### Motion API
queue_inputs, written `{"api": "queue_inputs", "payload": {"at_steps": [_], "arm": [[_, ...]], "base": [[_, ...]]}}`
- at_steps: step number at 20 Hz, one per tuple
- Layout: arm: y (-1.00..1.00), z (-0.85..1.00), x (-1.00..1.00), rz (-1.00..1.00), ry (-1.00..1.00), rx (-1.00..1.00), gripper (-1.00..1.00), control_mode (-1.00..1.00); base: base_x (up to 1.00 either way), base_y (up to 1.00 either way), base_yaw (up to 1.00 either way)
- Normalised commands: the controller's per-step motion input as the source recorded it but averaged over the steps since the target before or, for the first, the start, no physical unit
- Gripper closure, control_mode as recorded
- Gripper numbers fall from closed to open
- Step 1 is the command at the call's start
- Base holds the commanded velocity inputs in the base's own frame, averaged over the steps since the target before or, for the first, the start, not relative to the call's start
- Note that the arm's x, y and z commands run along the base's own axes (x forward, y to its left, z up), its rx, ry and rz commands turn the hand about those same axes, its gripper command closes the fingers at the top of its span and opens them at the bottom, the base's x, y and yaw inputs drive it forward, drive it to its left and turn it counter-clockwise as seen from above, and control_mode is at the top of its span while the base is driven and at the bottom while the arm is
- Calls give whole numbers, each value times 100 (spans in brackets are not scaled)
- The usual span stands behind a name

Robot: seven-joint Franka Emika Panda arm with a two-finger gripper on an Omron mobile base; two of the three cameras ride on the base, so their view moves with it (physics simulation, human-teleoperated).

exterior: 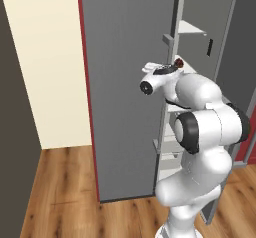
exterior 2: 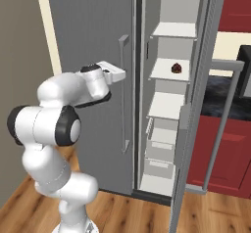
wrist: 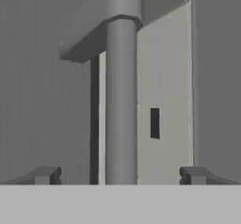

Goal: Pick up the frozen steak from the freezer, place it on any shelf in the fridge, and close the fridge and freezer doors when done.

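Two fingers (wrist: pixel 47 175) spread wide around the fridge door handle (wrist: pixel 121 100), centre frame, gripping nothing. Both base views reveal the frozen steak (exterior 2: pixel 177 68) on a freezer (exterior 2: pixel 171 104) shelf, upper right.

Rendered frames, even bright light, no clear source direction. No glare, no hard cast shadows; only soft shading on arm (exterior 2: pixel 54 124) curves & under freezer (exterior 2: pixel 169 80) shelves. Base views fairly sharp w/ slight jaggies. Hand view soft, low-res, handle bar (wrist: pixel 121 100) edges blurry. No visible edge distortion.
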Motion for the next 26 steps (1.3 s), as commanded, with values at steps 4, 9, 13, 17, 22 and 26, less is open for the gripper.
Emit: {"api": "queue_inputs", "payload": {"at_steps": [4, 9, 13, 17, 22, 26], "arm": [[0, 98, -95, 1, -2, 0, -100, -100], [-3, 95, -100, 3, 0, 1, -100, -100], [-15, 70, -100, 8, 5, 0, -100, -100], [-30, 21, -100, 19, 10, 1, -100, -100], [-34, 2, -100, 22, 17, 4, -100, -100], [-30, 11, -100, 19, 20, 4, -100, -100]], "base": [[0, 0, 0], [0, 0, 0], [0, 0, 0], [0, 0, 0], [0, 0, 0], [0, 0, 0]]}}
